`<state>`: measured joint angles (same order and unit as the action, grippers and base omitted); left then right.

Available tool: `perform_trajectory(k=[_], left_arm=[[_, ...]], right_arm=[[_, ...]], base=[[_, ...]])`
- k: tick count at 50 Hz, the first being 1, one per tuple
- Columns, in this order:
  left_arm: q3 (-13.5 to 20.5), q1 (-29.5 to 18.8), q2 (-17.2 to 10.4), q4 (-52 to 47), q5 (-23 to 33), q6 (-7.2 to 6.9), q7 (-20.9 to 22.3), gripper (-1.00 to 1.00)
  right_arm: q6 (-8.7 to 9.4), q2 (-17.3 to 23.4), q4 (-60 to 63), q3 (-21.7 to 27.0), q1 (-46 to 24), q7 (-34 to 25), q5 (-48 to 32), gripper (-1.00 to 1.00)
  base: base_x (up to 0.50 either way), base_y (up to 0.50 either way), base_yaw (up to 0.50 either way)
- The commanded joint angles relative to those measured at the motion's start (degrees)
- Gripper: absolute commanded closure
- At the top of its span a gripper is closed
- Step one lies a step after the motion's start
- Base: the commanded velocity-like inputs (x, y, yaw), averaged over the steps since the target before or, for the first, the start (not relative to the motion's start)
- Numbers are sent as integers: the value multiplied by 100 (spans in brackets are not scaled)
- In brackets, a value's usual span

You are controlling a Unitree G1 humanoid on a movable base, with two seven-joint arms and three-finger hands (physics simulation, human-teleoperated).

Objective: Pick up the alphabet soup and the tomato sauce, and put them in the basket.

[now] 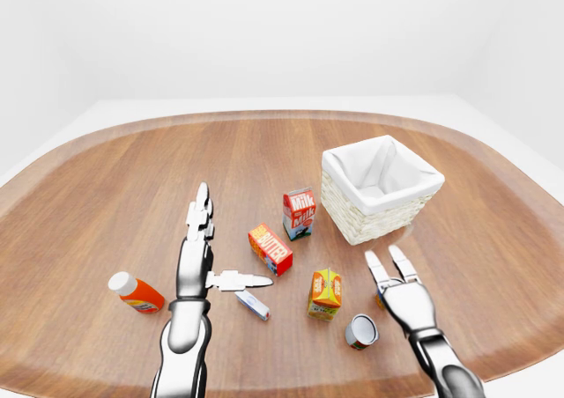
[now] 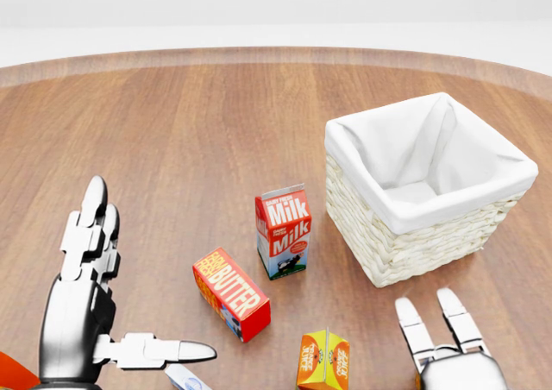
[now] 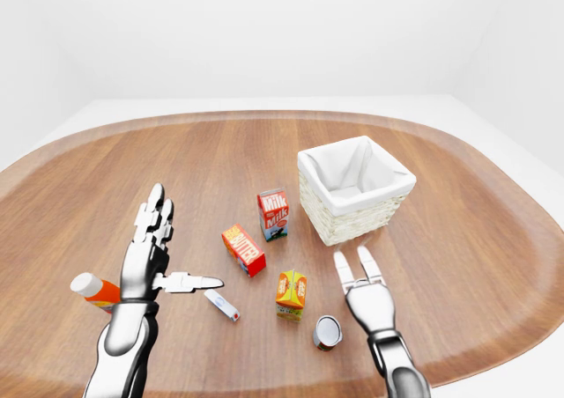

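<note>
Bare simulated room; white walls (image 1: pixel 264 37), wooden table (image 1: pixel 132 178).

Table (image 1: pixel 132 178): glossy wood grain. Basket (image 2: pixel 405 235): rough pale wicker, matt white cloth lining. Both hands (image 1: pixel 198 257) (image 1: pixel 401 288): matt white-grey plastic. Milk carton (image 2: pixel 283 232), butter box (image 2: pixel 231 293): printed cardboard.

Two arms of smooth, plastic-like white to light-grey, matt with dark joints. Left hand (image 2: pixel 82 308) built of three long fingers: two side by side, segmented into short blocky links with dark seams between them, tipped with rounded bullet-shaped ends; a third finger (image 2: pixel 164 350), thumb-like, jointed from a boxy white knuckle, tapering to a smooth point. Broad cylindrical palm and wrist, darker grey in the shadowed joints. Right hand (image 1: pixel 404 294) of the same make: white-grey segmented fingers, rounded light-grey palm block, slimmer forearm with a ball-like wrist joint. No cables, screws or markings discernible
</note>
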<state>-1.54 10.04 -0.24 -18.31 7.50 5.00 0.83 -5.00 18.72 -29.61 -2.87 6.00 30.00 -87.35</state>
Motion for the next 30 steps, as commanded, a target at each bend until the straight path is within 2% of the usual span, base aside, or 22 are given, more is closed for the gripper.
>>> perform_trajectory(k=[1,30], left_arm=[[9,4,-4,27,-25,0,5,-100],[14,-13,-5,35,-38,0,6,-100]], right_arm=[[0,64,-326,-25,-195,0,63,-100],[0,97,-710,-72,-408,0,127,-100]], base=[[0,0,0],[0,0,0]])
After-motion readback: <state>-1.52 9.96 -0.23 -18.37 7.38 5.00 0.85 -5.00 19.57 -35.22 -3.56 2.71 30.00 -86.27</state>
